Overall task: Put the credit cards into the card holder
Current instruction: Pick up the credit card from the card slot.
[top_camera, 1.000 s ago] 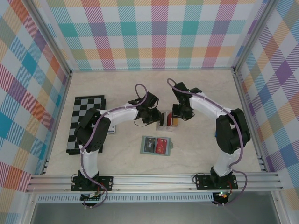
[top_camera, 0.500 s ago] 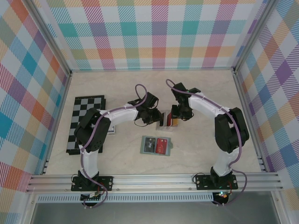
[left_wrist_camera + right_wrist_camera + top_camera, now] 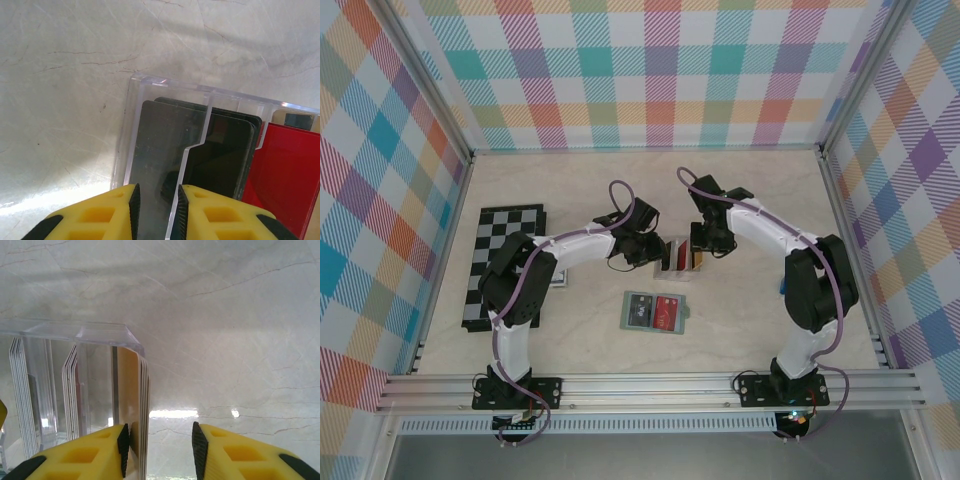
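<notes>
Picking step: my right gripper (image 3: 160,432), half-open, straddles the orange-tan cards (image 3: 135,390). Next I pinch and lift. My left gripper (image 3: 157,192) sits narrow at the clear tray (image 3: 150,80); I cannot tell whether it grips.

The left gripper (image 3: 655,252) and right gripper (image 3: 700,262) are flanking the clear tray (image 3: 678,270), blocking its sides. Bare table (image 3: 740,320) is lying open right of the card holder (image 3: 655,312), with the chessboard (image 3: 500,262) sitting far left.
</notes>
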Robot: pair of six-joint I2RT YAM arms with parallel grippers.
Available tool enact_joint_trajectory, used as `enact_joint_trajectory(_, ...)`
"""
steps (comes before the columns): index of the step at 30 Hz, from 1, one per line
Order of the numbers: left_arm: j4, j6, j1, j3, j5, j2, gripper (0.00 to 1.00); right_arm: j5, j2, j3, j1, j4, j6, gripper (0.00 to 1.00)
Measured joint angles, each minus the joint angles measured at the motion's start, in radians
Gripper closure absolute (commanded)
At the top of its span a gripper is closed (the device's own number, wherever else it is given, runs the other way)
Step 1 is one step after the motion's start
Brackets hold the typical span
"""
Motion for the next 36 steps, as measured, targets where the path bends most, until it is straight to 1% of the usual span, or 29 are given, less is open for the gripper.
enact_joint_trajectory(4, 0.0, 0.0, 0.0, 0.0, 0.0, 0.0, 0.73, 0.0, 0.0, 0.0, 0.0, 0.0, -0.004, 0.66)
enact_joint_trajectory(11, 0.001, 0.0, 0.0, 0.0, 0.0, 0.0, 0.73, -0.027, -0.001, 0.0, 0.0, 0.005, -0.017, 0.8)
enact_joint_trajectory(18, 0.002, -0.004, 0.0, 0.0, 0.0, 0.0, 0.73, -0.041, -0.008, 0.002, 0.0, 0.006, -0.019, 0.87)
enact_joint_trajectory(23, 0.003, -0.004, 0.0, -0.001, 0.001, 0.0, 0.73, -0.033, -0.011, 0.011, 0.0, -0.004, -0.019, 0.86)
enact_joint_trajectory(29, 0.003, -0.008, 0.0, -0.001, 0.004, 0.0, 0.73, -0.026, -0.012, 0.018, 0.001, -0.011, -0.019, 0.91)
enact_joint_trajectory(31, 0.003, -0.011, 0.0, -0.001, 0.004, 0.0, 0.73, -0.026, -0.014, 0.019, 0.001, -0.012, -0.019, 0.87)
enact_joint_trajectory(33, 0.003, -0.014, 0.0, -0.001, 0.005, 0.0, 0.73, -0.022, -0.016, 0.019, 0.001, -0.015, -0.019, 0.87)
enact_joint_trajectory(36, 0.003, -0.016, 0.0, -0.001, 0.005, 0.0, 0.73, -0.018, -0.016, 0.02, 0.001, -0.019, -0.019, 0.84)
